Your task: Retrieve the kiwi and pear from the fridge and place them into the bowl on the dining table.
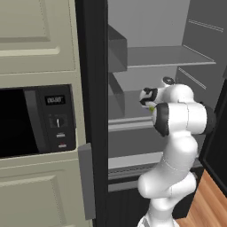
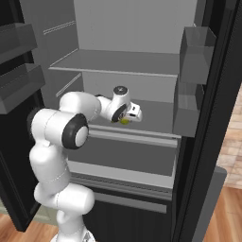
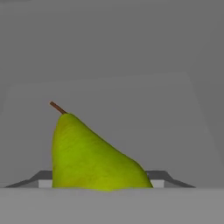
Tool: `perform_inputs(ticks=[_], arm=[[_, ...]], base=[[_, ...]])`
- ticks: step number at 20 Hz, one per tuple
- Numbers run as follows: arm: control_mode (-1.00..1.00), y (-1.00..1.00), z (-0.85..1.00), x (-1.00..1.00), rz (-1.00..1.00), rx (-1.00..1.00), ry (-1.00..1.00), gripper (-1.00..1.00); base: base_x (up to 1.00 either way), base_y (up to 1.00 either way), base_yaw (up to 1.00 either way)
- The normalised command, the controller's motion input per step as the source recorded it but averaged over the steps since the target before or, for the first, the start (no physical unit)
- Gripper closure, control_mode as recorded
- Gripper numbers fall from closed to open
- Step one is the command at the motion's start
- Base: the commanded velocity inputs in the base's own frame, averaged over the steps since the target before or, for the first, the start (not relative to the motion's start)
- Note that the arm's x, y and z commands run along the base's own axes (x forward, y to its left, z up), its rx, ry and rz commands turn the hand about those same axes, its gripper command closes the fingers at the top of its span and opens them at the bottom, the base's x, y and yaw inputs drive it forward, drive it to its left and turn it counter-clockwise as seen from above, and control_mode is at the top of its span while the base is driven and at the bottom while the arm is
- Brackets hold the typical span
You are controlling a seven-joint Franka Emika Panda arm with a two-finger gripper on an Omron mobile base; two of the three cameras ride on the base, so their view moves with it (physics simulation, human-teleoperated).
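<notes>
1. Fridge (image 2: 142, 42): doors open, grey shelves bare but for one fruit.
2. Pear (image 3: 89, 157): yellow-green, on the middle shelf (image 2: 156, 116), lying tilted; brown stem points up and left in the hand view, fat end toward the right.
3. Hand (image 2: 126, 118): reaches into the fridge at shelf level, the pear directly ahead between its fingertips; fingers look closed on the pear's sides, judged a grip.

No legible text in this kitchen; the small display (image 1: 55, 100) on the black microwave (image 1: 35, 122) control panel shows pale characters too blurred to read; the buttons beneath carry no readable marks; the open fridge (image 2: 137, 61) and its shelves bear no labels or brands.
</notes>
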Motion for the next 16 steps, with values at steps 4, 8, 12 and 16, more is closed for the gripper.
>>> perform_inputs(ticks=[4, 8, 12, 16], arm=[[-1.0, -0.03, 0.97, -1.0, 0.1, 0.0, -0.12, 1.0], [-1.0, 0.0, 0.98, -1.0, 0.14, -0.06, -0.03, 1.0], [-1.0, 0.0, 0.9, -1.0, 0.15, -0.07, -0.08, 1.0], [-1.0, 0.04, 0.89, -1.0, 0.16, -0.09, -0.12, 1.0]], base=[[0.0, 0.0, 0.0], [0.0, 0.0, 0.0], [0.0, 0.0, 0.0], [0.0, 0.0, 0.0]])
